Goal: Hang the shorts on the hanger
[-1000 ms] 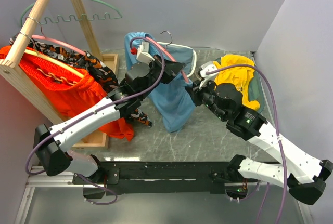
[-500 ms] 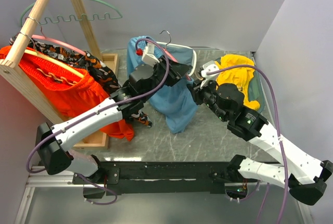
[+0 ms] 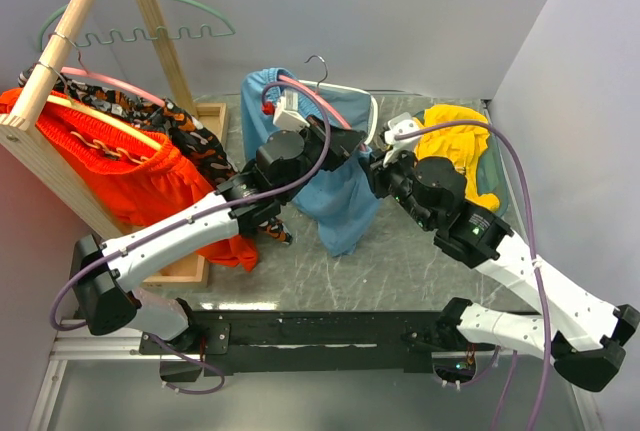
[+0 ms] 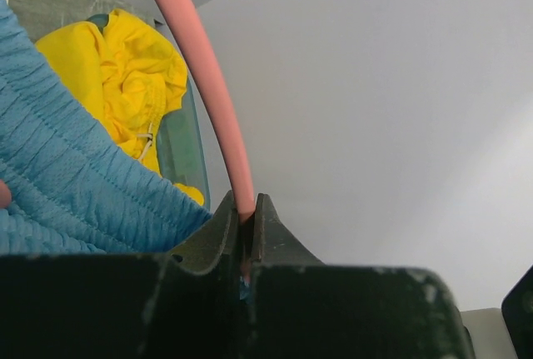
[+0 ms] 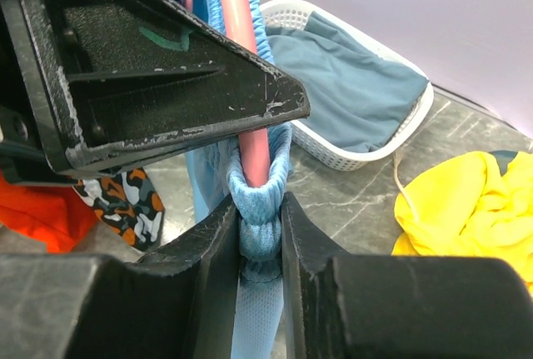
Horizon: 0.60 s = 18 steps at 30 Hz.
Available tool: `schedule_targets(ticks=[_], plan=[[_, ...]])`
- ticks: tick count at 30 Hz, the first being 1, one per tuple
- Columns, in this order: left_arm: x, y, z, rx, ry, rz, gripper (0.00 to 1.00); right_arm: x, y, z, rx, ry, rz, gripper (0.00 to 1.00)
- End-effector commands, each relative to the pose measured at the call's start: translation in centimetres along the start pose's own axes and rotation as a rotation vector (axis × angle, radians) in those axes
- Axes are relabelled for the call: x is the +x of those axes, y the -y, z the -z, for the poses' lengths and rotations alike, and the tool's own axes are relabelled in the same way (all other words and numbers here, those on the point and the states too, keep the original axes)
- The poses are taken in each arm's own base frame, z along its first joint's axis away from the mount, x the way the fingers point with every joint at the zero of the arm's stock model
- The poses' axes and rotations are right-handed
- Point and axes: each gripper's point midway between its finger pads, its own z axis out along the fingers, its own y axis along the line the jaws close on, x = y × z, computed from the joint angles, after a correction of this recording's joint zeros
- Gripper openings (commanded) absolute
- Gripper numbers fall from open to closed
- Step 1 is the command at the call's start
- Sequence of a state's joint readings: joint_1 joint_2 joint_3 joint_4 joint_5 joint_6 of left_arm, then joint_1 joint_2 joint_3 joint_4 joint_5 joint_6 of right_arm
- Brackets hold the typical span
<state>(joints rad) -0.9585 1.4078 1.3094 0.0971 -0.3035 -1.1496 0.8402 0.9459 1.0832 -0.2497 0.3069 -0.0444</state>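
Since a second ago, the left arm has nudged over toward 3 o'clock and the hanger's hook has crept a touch toward 12 o'clock, with the shorts riding along. Nothing big.

The left hand (image 4: 247,209) is pinched tight on the hanger (image 4: 208,84), with the pink rod running straight down into the slot between its fingers. The right hand (image 5: 261,217) is clamped on a bunched bit of the shorts (image 5: 256,209), waistband fabric that wraps the lower end of the pink rod. In the top view the shorts (image 3: 335,201) hang off the hanger in mid-air over the bench (image 3: 400,261), with the yellow garment (image 3: 455,146) off at their 3 o'clock.

The step looks like working the waistband over that end of the hanger. To do it well, the left hand probably shouldn't loosen at all, or the rod could twist. The right hand would want to drag the fabric along the rod, not straight out. That elastic looks stretchy and could snap back off the end. A slow pull with a small bite of fabric seems safest. How far the other side is seated can't be told.
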Motion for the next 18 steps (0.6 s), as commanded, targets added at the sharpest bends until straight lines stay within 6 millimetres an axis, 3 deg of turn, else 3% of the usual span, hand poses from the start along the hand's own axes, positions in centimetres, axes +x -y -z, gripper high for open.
schedule_targets(ticks=[1, 2, 4, 7, 11, 18], plan=[[-0.9, 4.1, 0.6, 0.093, 0.047, 0.046, 0.01, -6.9, 0.6, 0.9, 0.030, 0.173, -0.130, 0.25], [-1.4, 4.3, 0.8, 0.087, 0.068, 0.053, 0.01, -6.8, 0.9, 1.2, 0.040, 0.161, -0.139, 0.46], [-2.6, 4.6, 1.0, 0.083, 0.118, 0.069, 0.01, -7.2, 1.8, 2.3, 0.075, 0.160, -0.171, 0.64], [-3.7, 5.3, 1.3, 0.074, 0.162, 0.081, 0.01, -7.9, 2.9, 3.8, 0.113, 0.168, -0.225, 0.76], [-4.2, 6.4, 0.8, 0.071, 0.184, 0.080, 0.01, -8.6, 4.1, 5.5, 0.161, 0.181, -0.299, 0.81], [-7.3, 8.1, 1.0, 0.056, 0.299, 0.034, 0.01, -8.7, 5.7, 8.6, 0.207, 0.224, -0.443, 0.84]])
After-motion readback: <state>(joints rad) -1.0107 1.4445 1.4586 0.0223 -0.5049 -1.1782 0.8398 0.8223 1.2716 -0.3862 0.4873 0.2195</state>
